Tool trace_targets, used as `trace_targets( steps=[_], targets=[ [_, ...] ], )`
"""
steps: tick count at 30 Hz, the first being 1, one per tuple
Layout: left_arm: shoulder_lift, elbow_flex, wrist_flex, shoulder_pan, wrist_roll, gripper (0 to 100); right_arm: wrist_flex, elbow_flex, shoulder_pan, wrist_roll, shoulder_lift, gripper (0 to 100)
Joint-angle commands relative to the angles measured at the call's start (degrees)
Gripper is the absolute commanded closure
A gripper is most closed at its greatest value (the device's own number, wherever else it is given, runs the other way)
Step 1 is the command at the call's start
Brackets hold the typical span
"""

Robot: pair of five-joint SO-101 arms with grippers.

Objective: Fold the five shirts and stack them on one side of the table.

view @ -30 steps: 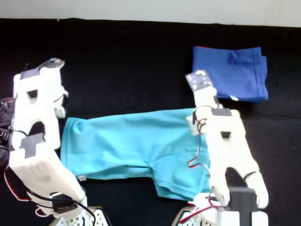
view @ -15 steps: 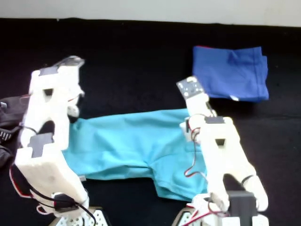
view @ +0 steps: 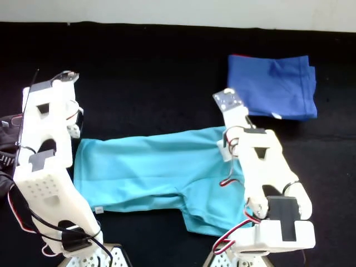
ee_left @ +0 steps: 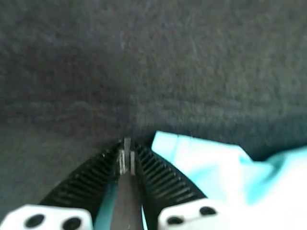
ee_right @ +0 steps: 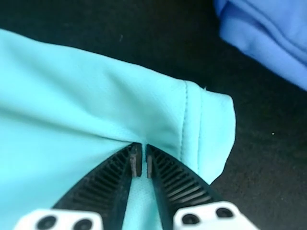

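teal shirt (view: 161, 172) spread flat mid-frame in the high view | my right gripper (ee_right: 141, 160) pinches it near its right hem | my left gripper (ee_left: 126, 160) is shut beside its left edge | blue shirt (view: 272, 86) folded at upper right, apart | bare table (view: 139, 72) above | the wrist views show both grippers

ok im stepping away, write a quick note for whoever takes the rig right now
Left hand: shut, beside the teal shirt at the edge on its own side.
Right hand: shut on the teal shirt, near the hem at the opposite end.
Teal shirt: lies spread across the middle of the table, not yet folded.
Done: blue shirt folded, at the far right.
Left: fold the teal shirt, stack it on the blue one, then do the remaining shirts.
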Motion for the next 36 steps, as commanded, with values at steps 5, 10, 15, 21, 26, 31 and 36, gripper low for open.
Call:
trace_targets(
  steps=[5, 10, 15, 21, 26, 31, 36],
  targets=[
    [-1.9, -11.8, 16.7, 1.7, 0.3, 99, 1.8, 2.4, 0.7, -0.4, -14.0, 95.4],
    [-6.4, -9.5, 15.7, 6.1, 0.3, 99, 1.8, 8.0, -0.7, -0.8, -20.4, 95.5],
    [-4.9, 0.4, 6.2, 9.4, 0.4, 99, 1.8, 8.9, -2.4, -0.8, -20.3, 95.5],
    [3.0, 0.2, 1.1, 5.6, 1.5, 99, -1.8, 6.1, -2.2, -0.7, -10.2, 95.5],
    [14.4, -17.4, 6.6, 0.7, 1.5, 99, -2.3, -5.7, -2.4, -0.7, 4.2, 95.5],
    [29.3, -45.1, 17.0, -2.1, 1.3, 99, 4.5, -21.8, -5.0, -0.8, 13.1, 95.5],
    [41.9, -69.9, 24.4, -1.8, 1.3, 99, 11.2, -37.1, -8.5, -0.8, 20.2, 95.5]
  ],
)
